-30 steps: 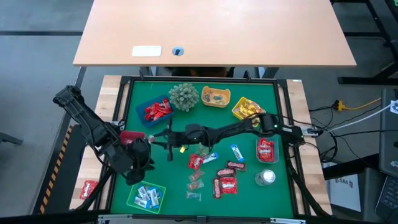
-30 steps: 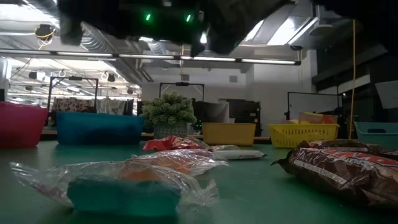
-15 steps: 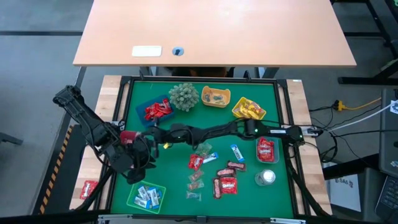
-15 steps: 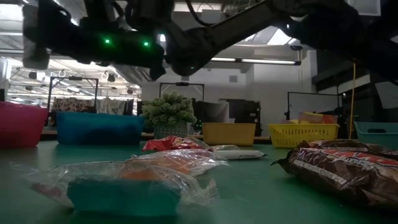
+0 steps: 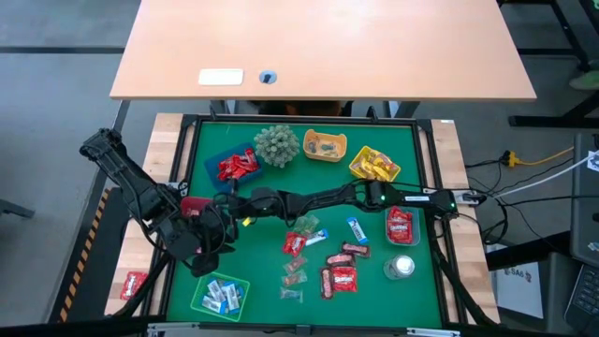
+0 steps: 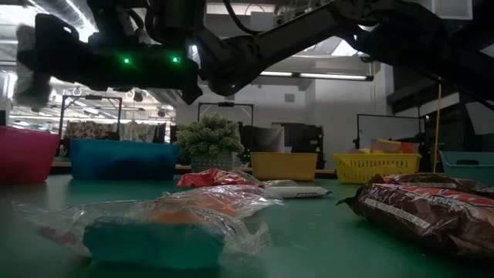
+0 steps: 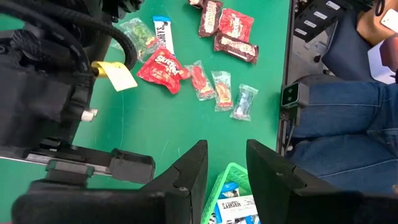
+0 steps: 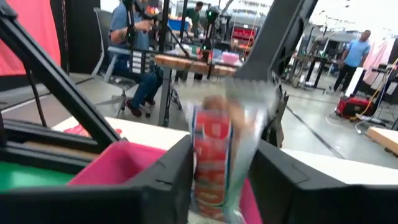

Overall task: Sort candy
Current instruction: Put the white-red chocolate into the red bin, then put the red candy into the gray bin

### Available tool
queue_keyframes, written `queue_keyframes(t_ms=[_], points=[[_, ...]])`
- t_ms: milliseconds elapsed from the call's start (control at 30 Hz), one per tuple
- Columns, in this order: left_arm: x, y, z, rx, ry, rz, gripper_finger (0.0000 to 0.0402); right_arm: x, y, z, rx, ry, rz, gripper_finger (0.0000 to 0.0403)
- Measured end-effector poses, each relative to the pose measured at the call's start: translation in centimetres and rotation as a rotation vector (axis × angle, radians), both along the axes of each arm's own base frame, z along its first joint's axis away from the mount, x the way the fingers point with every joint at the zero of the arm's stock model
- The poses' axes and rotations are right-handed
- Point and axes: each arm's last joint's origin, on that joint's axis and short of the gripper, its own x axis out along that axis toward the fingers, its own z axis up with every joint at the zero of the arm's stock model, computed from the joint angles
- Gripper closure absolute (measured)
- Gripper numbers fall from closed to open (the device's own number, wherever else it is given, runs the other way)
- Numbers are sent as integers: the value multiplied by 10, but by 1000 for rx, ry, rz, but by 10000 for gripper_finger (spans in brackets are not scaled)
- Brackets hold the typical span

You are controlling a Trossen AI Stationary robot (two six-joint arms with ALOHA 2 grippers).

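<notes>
The right hand (image 8: 214,171) is pinching a red-printed candy (image 8: 214,163) just above the pink tray (image 8: 112,165) ahead of it (presumably its sorting bin), while the left hand (image 7: 225,171) is hanging spread.

Robotics lab or workshop: an open hall with exposed ceiling ducts and strip lights (image 6: 255,73), black metal equipment frames (image 8: 50,81), workbenches, and people (image 8: 356,53) standing beyond the green-matted table (image 5: 374,290).

Left arm (image 5: 140,201): black, jointed, boxy links; thick black cables looped along the wrist; small silver screw heads; fingers (image 7: 186,177) dark, matte, flat-sided. Right arm (image 5: 346,197): black, slender; green indicator lights; cable run along its links; fingers (image 8: 171,171) dark, blocky.
</notes>
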Motion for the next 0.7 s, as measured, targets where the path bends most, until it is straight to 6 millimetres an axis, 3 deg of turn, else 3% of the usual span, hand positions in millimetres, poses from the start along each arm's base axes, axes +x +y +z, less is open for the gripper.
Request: queue_keyframes(t_ms=[267, 467, 600, 700], points=[[0, 0, 0, 1, -2, 2, 305, 0, -2, -3, -1, 34, -61, 163], [0, 0, 0, 1, -1, 2, 305, -1, -2, -7, -12, 136, -70, 129], [0, 0, 0, 1, -2, 3, 305, -6, -3, 9, -41, 249, -70, 129], [0, 0, 0, 1, -2, 3, 305, -17, -7, 35, -88, 361, -69, 133]])
